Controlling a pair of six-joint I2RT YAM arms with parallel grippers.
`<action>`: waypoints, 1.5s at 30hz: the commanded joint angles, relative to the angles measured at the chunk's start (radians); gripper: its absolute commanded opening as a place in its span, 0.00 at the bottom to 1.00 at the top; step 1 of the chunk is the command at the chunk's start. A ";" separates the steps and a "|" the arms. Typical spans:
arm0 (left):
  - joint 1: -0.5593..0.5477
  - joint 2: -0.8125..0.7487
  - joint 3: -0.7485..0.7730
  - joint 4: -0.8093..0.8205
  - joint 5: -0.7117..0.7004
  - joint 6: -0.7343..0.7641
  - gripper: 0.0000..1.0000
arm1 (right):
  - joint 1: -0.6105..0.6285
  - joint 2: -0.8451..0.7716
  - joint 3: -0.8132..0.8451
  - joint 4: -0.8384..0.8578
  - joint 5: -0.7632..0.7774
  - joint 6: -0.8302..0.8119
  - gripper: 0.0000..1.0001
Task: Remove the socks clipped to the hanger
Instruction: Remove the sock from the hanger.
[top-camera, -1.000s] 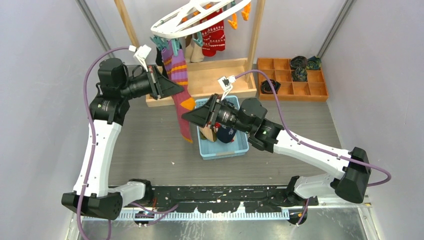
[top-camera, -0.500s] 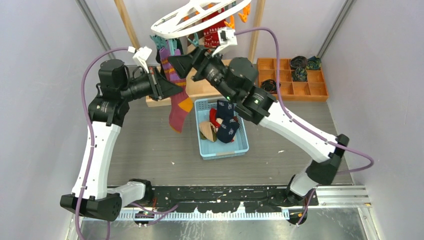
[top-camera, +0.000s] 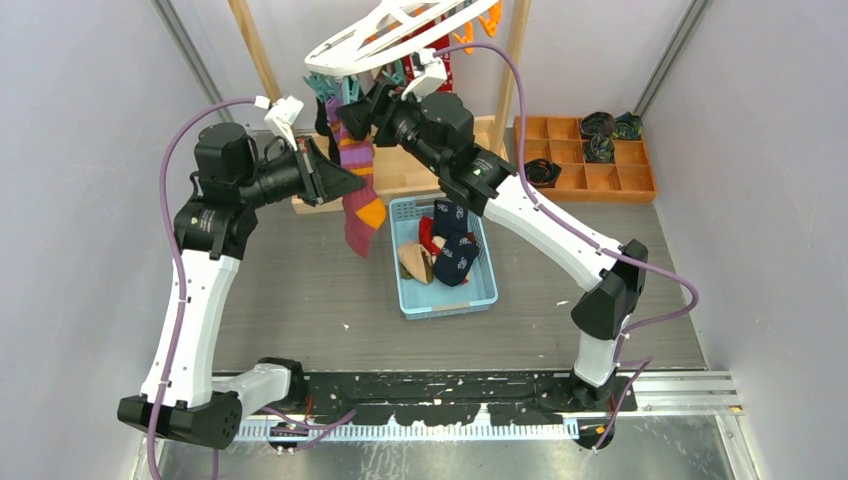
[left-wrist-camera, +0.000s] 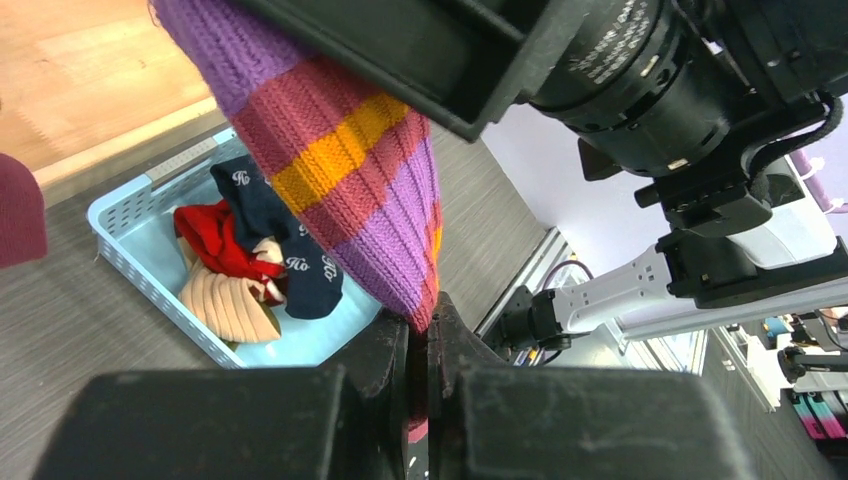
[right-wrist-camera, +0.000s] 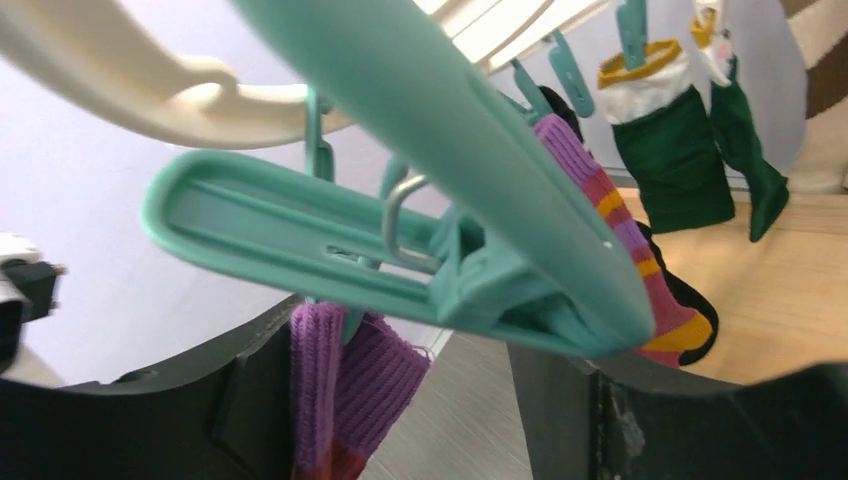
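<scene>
The white oval hanger (top-camera: 390, 30) hangs at the top centre with teal and orange clips. A purple-striped sock (top-camera: 357, 185) hangs from a teal clip (right-wrist-camera: 420, 250) at its left end. My left gripper (top-camera: 352, 180) is shut on this sock's lower part (left-wrist-camera: 340, 170), its fingers pinching the leg above the heel. My right gripper (top-camera: 352, 112) is open, raised up under the hanger's left end, its jaws on either side of the teal clip and the sock's purple cuff (right-wrist-camera: 345, 385). More socks hang behind: dark green (right-wrist-camera: 690, 150) and another purple-striped one (right-wrist-camera: 640, 260).
A light blue basket (top-camera: 441, 298) in the middle of the table holds navy, red and beige socks. The wooden rack's base (top-camera: 420, 160) lies behind it. A wooden compartment tray (top-camera: 600, 175) with dark rolled socks stands at the back right.
My right arm has swung up from over the basket to the hanger's left end, its open jaws now round the teal clip. The left gripper stayed shut on the striped sock.
</scene>
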 joint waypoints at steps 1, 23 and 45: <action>-0.014 -0.014 -0.005 0.007 -0.003 0.015 0.00 | -0.002 -0.010 0.072 0.100 -0.025 0.033 0.68; -0.042 -0.022 -0.023 -0.005 -0.035 0.025 0.00 | -0.006 0.005 0.020 0.274 0.076 0.102 0.19; -0.043 -0.045 -0.057 -0.042 -0.054 0.072 0.00 | 0.092 -0.157 -0.314 0.508 0.412 0.100 0.79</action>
